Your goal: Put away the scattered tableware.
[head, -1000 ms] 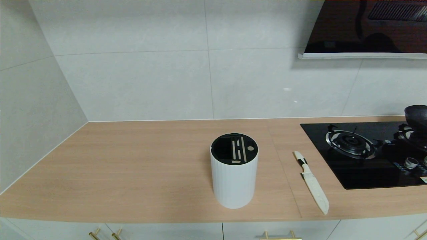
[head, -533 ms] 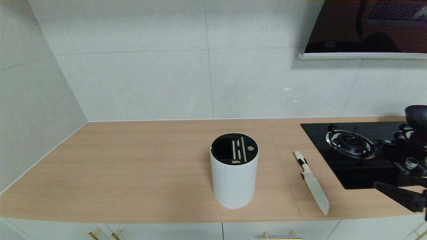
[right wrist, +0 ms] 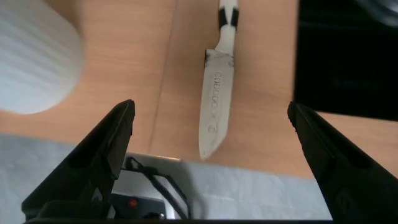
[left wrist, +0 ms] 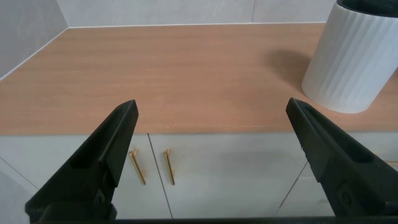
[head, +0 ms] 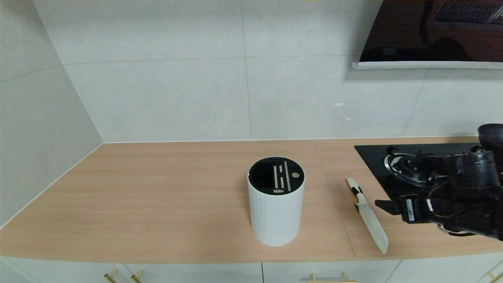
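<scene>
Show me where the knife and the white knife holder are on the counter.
knife (head: 366,216), head view, on the blade, below the handle.
white knife holder (head: 276,214), head view, on its ribbed side wall.

The wooden countertop (head: 157,196) carries a white ribbed holder (head: 276,214), a knife (head: 367,216) and a black hob (head: 371,161).

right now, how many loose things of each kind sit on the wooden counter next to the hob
white ribbed cylindrical knife holder: 1
white-bladed knife with a black-banded handle: 1
total: 2
</scene>
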